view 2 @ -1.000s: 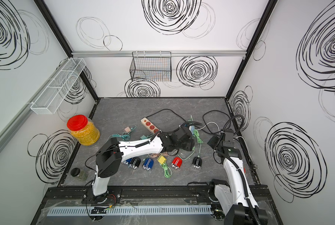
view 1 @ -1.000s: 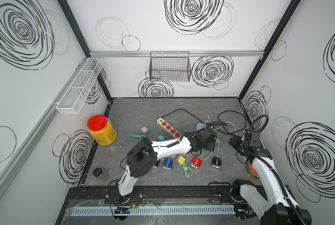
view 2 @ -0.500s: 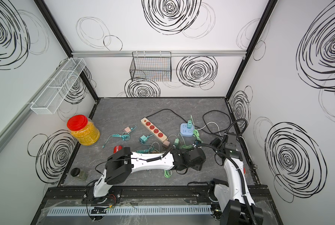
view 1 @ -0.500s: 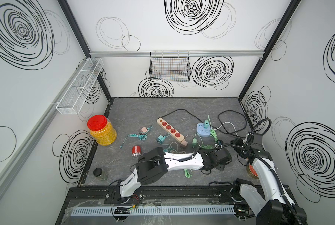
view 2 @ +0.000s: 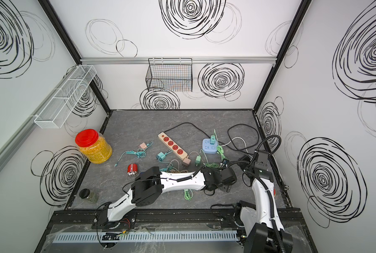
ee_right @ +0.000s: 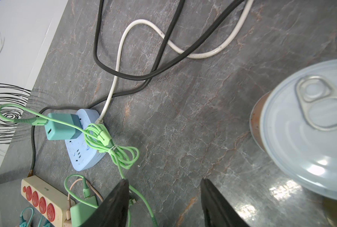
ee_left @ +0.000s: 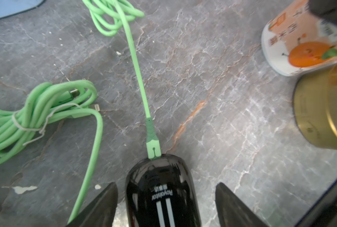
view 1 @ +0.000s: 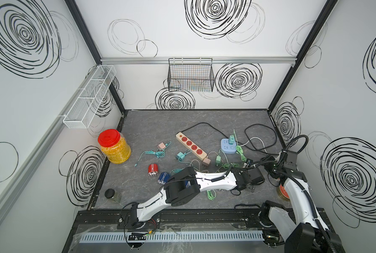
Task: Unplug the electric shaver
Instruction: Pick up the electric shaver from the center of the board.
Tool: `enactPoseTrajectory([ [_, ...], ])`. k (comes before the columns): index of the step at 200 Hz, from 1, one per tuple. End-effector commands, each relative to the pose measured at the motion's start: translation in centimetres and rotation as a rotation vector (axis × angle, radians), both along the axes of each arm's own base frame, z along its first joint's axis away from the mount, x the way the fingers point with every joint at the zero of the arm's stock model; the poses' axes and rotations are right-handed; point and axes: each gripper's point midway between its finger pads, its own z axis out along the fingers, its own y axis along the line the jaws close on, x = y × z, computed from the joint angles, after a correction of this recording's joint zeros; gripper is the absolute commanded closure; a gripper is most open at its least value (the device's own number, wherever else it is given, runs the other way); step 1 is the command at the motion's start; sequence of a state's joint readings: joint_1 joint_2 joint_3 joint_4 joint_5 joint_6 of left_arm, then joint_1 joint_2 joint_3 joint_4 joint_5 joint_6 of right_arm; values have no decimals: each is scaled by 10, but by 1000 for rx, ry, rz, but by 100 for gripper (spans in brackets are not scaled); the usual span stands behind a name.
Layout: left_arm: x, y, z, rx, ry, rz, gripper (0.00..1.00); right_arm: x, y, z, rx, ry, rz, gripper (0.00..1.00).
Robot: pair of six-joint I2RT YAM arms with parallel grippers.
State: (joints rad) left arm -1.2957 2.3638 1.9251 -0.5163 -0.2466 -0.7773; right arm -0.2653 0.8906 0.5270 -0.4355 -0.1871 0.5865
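One glossy rounded blk shaver [ee_left: 161, 194] w/ matte green cable [ee_left: 153, 146]

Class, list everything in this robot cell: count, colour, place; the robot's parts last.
black shaver: one, black, front right
green cables: several, green, one in the black shaver
red shaver: one, red, left of centre
blue shavers: two, blue, one beside the red, one behind the left arm
power strip: one, beige, red sockets, centre
socket block: one, blue, right of strip
plugged charger: one, teal, in socket block
other chargers: four, pink, teal, green, tan, by the strip
big jar: one, red lid, left edge
small jar: one, black lid, front left
gold tin: one, gold, right edge
printed can: one, white-orange, beside it
wire basket: one, black, back wall
wire shelf: one, white, left wall
left gripper: one, black, open around black shaver
right gripper: one, black, open, empty
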Motion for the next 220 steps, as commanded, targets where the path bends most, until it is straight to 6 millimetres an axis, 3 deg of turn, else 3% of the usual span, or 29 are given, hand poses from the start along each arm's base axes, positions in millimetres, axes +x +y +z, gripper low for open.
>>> enactPoseTrajectory([
  [1, -10, 9, -13, 114, -32, -39, 19, 3, 1, 0, 16, -12, 0, 38],
  [59, -14, 23, -21, 245, -106, -81, 25, 3, 1, 0, 17, -12, 2, 39],
  [120, -27, 18, -35, 273, -86, -140, 31, 3, 2, 2, 17, -20, 11, 38],
  [162, -27, 16, -34, 256, -83, -139, 38, 2, 2, 2, 13, -19, 13, 39],
  [189, -29, 15, -25, 219, -80, -145, 53, 2, 2, 2, 8, -20, 18, 39],
  [220, -29, 21, 2, 127, -89, -149, 64, 3, 15, 1, 63, -35, 65, 39],
])
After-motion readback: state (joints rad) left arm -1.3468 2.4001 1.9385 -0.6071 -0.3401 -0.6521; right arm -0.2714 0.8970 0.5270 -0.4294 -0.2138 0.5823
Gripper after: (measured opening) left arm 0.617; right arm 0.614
